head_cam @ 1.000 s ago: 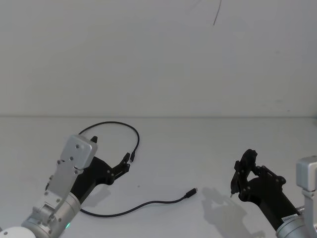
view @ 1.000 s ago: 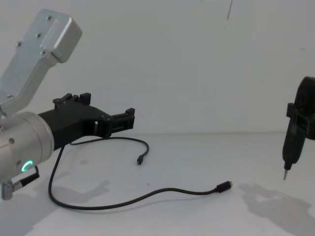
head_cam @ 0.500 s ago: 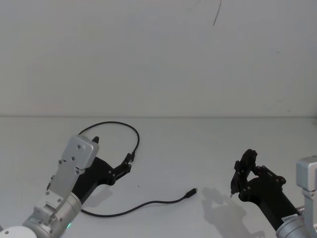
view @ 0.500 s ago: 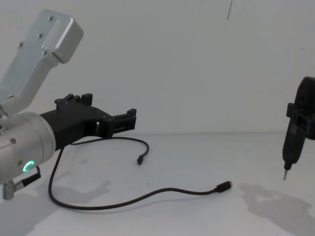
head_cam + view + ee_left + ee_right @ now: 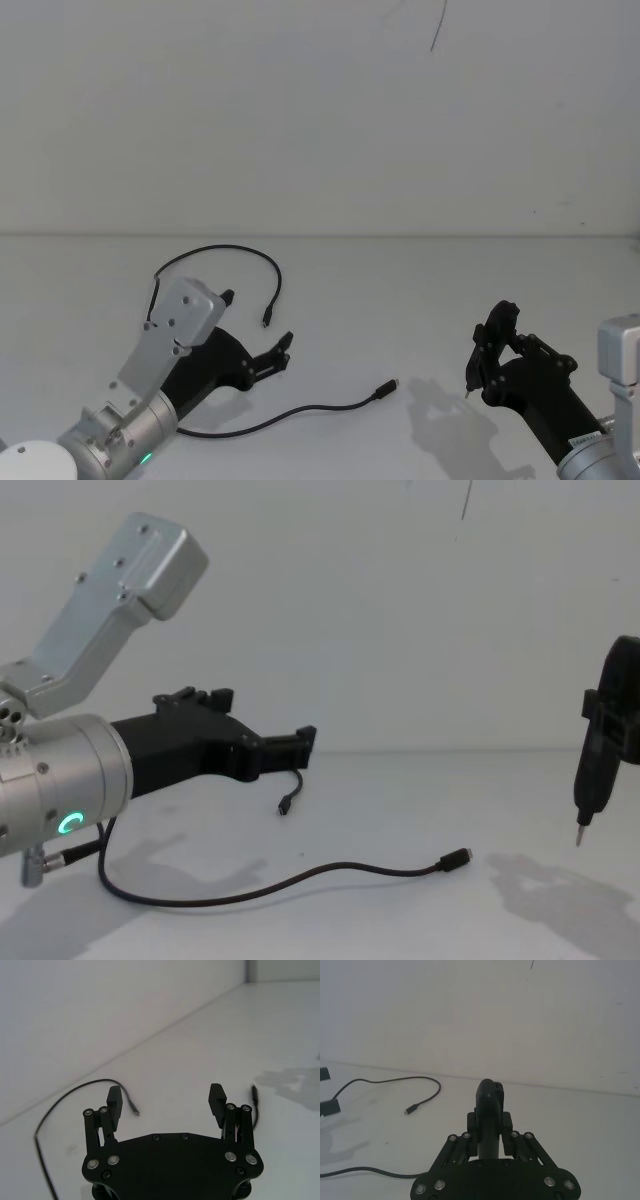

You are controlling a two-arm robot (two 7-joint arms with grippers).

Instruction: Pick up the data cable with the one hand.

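Note:
The data cable is thin and black and lies loose on the white table. One plug ends the far loop and the other plug lies toward the middle. My left gripper hovers open between the two runs, just near of the far plug, with nothing between its fingers. In the left wrist view the gripper has a plug beyond each fingertip, and its fingers stand wide apart. From the chest, the left gripper hangs above the cable. My right gripper stays parked at the right, shut on a black pen-like tool.
The white table runs back to a plain white wall. The right arm's tool hangs point down over the table's right side, well apart from the cable.
My left gripper has moved right and toward me, off the far loop and over the space between the cable's two runs. The cable and the right arm have not moved.

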